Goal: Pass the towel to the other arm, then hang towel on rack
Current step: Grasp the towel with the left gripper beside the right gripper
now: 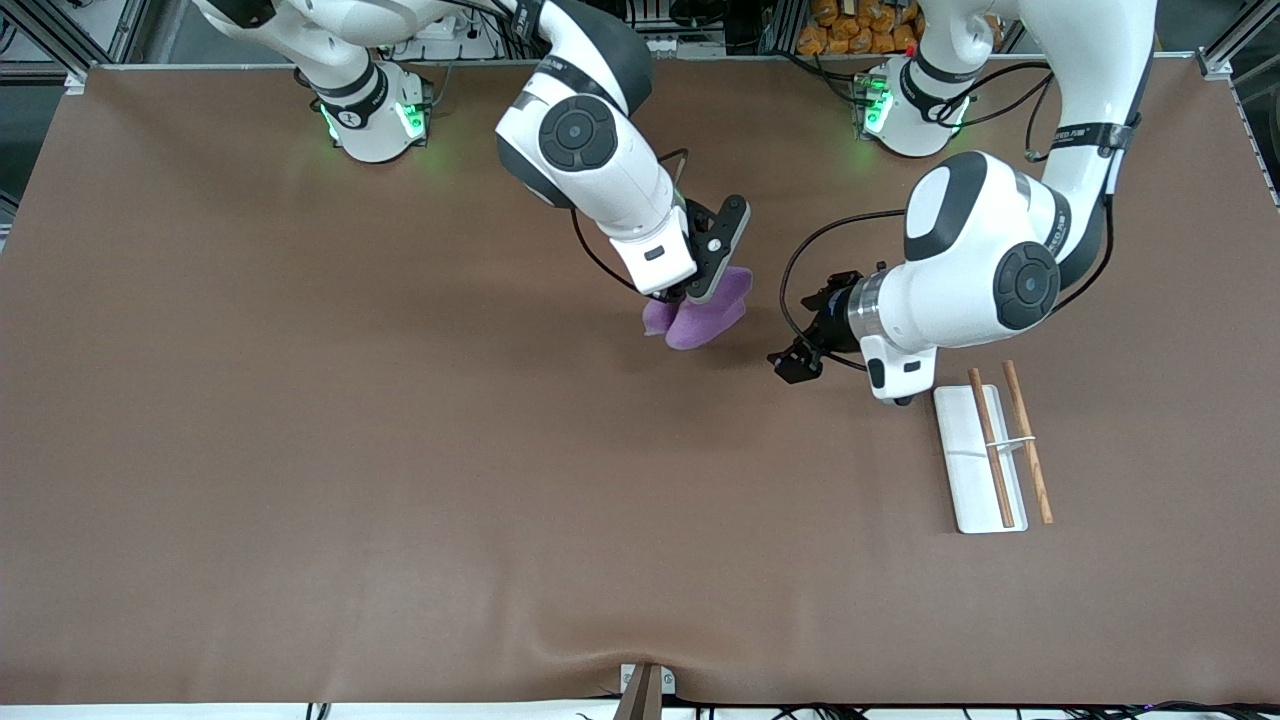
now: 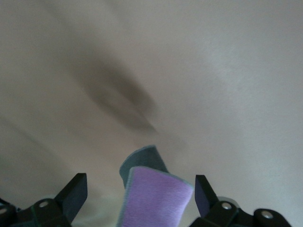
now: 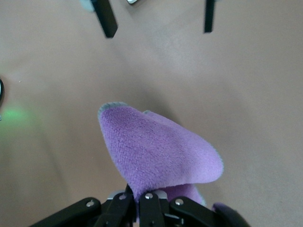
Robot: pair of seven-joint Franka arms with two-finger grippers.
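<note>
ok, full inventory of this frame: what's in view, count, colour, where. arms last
towel: one, purple, hanging folded from the right gripper above the middle of the table
rack: one, white flat base with two brown wooden rods and a thin metal crosspiece, on the table toward the left arm's end, nearer the front camera than the towel
table: one, brown cover, under everything
right gripper: one, black, shut on the towel, over the middle of the table
left gripper: one, black, open, over the table between the towel and the rack, pointed at the towel, not touching it
</note>
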